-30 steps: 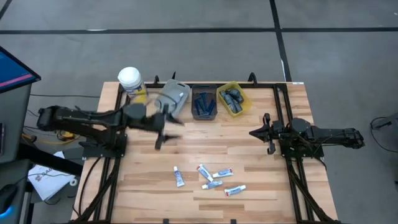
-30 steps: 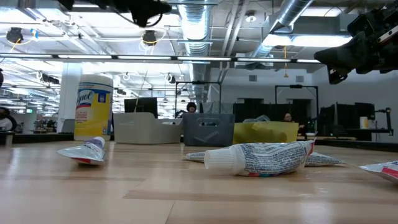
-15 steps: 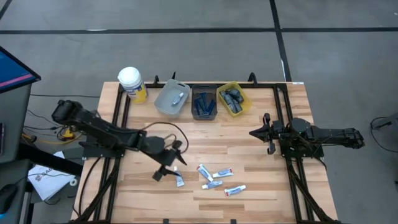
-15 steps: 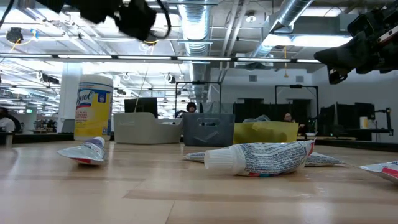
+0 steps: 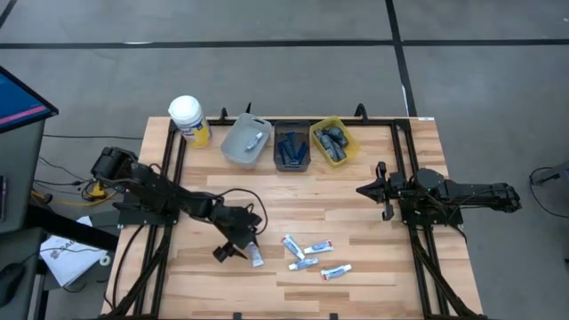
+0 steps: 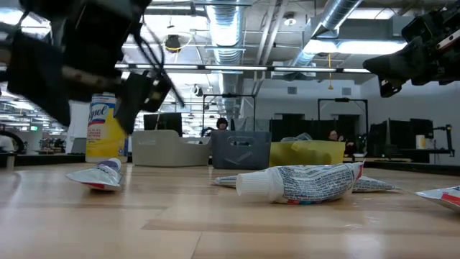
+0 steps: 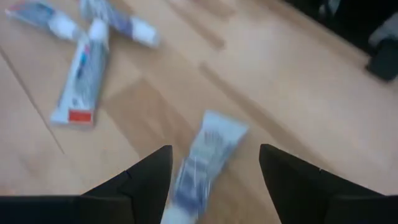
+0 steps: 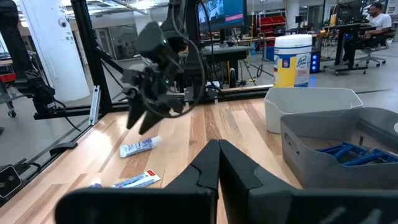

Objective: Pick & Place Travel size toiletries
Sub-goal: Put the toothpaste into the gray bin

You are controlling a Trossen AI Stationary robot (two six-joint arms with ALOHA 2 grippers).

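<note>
Left tool [image 5: 238,249] spread wide, poised above a white tube [image 5: 256,257] lying on the bench [image 5: 373,222], nothing pinched. Four more tubes [image 5: 307,255] lie just beside that tube. Right tool [image 5: 366,189], pressed together, waits well apart.

White tubes [image 5: 307,255] with blue and red marks; grey bin [image 5: 245,140], dark bin [image 5: 291,148], yellow bin [image 5: 333,142].

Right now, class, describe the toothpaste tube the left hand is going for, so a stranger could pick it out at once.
Start at the pale wooden table and find the loose cluster of small white toothpaste tubes near its front edge. The target small white tube with blue marks lies apart at the cluster's left end, directly beneath the open left hand, unlike the others bunched together.
</note>
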